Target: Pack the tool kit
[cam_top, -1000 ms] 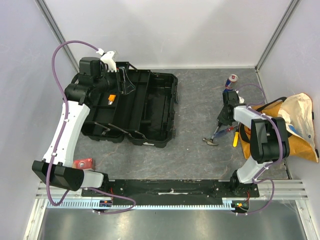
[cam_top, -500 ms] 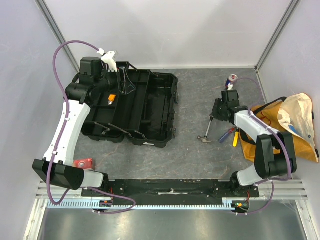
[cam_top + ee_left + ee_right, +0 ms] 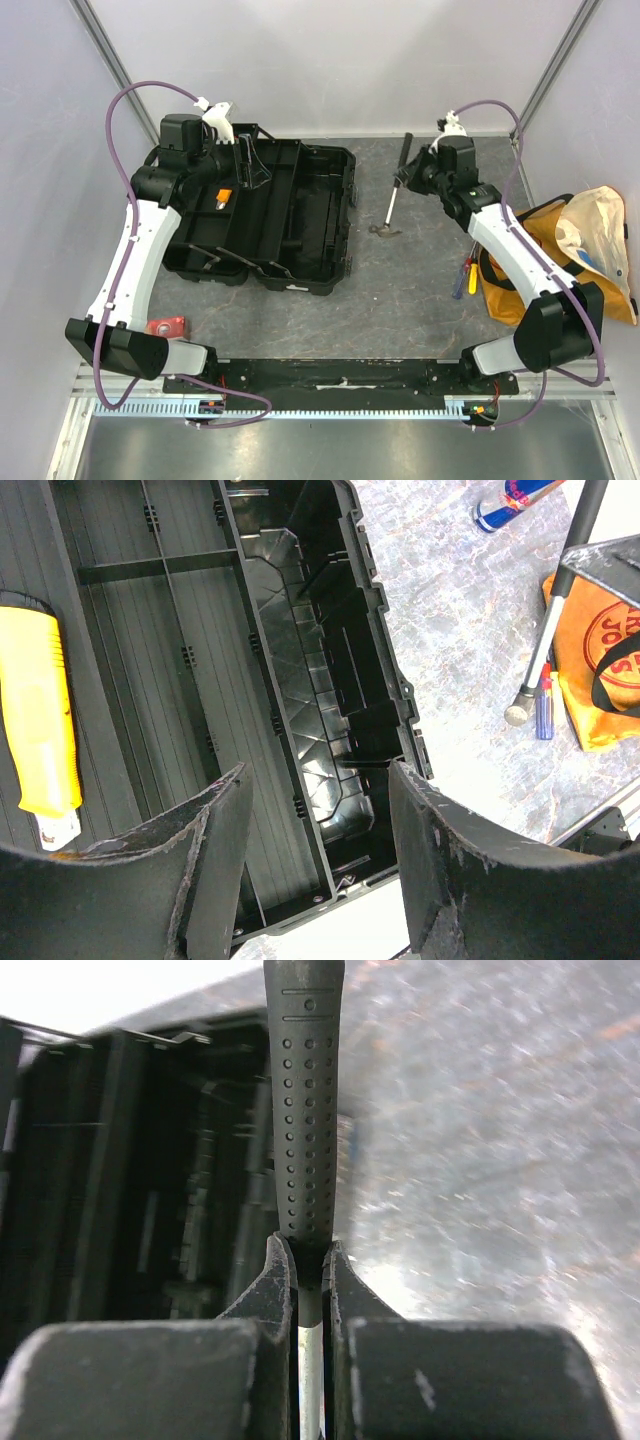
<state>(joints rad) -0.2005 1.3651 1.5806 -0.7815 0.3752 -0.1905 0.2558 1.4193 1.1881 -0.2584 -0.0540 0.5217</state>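
Right tool (image 3: 308, 1256): clamped on the hammer (image 3: 393, 196), on the shaft just under the dimpled grip.
Change: the hammer has been lifted off the desk (image 3: 400, 295) beside the bag (image 3: 590, 262) and swung across, so the transfer is judged under way.
Hammer: hung head-down, near the toolbox's (image 3: 300, 215) right edge, not yet over it.
Left tool (image 3: 318, 780): fingers held apart over the open toolbox.
Outstanding: screwdrivers (image 3: 463, 272) lie on the desk.
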